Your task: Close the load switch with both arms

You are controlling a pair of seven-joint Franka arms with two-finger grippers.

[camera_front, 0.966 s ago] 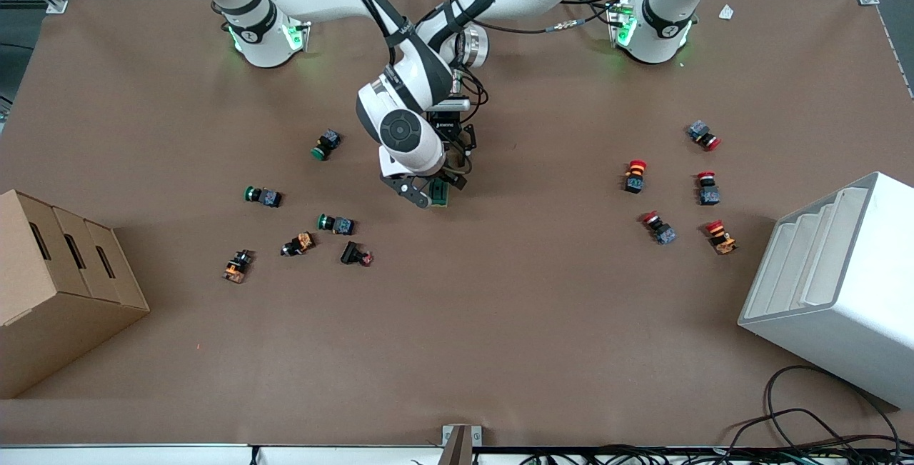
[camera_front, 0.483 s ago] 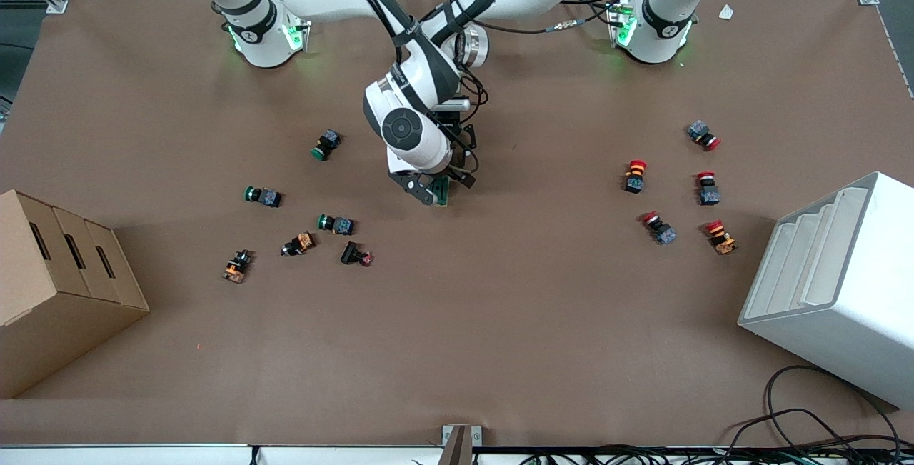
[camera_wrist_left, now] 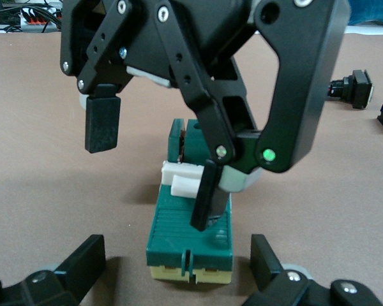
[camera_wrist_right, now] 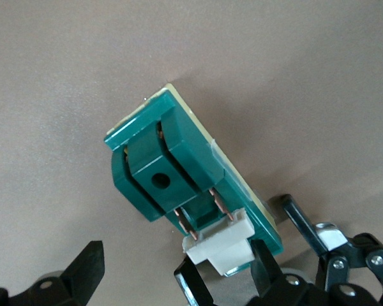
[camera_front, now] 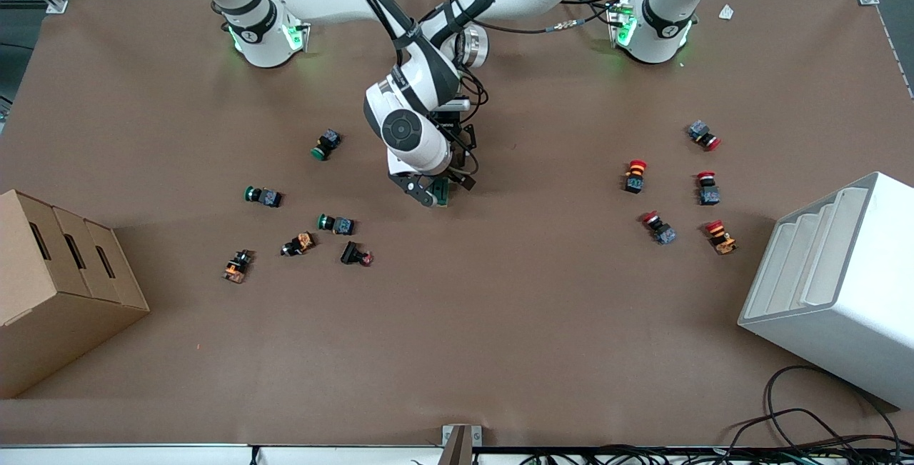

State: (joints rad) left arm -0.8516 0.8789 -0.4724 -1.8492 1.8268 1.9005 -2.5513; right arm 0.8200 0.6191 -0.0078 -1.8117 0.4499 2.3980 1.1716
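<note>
The load switch [camera_front: 443, 193] is a dark green block on a cream base with a white lever, lying mid-table. It shows in the left wrist view [camera_wrist_left: 190, 239] and the right wrist view [camera_wrist_right: 172, 159]. My right gripper [camera_front: 427, 196] hangs over it, open. In the left wrist view one of its fingers [camera_wrist_left: 207, 204] rests against the white lever [camera_wrist_left: 184, 180]; the other is apart, in the air. In its own view [camera_wrist_right: 173, 268] the lever [camera_wrist_right: 220, 245] sits beside one finger. My left gripper [camera_front: 455, 181] is open, and its fingers [camera_wrist_left: 268, 264] straddle the switch's end without touching.
Green and orange push buttons [camera_front: 335, 223] lie toward the right arm's end. Red push buttons [camera_front: 634, 176] lie toward the left arm's end. A cardboard box [camera_front: 64, 279] and a white bin [camera_front: 835, 286] stand at the table's two ends.
My right arm's wrist and gripper have shifted a little toward the switch. In the last half second almost nothing moved. The left arm has held still.
</note>
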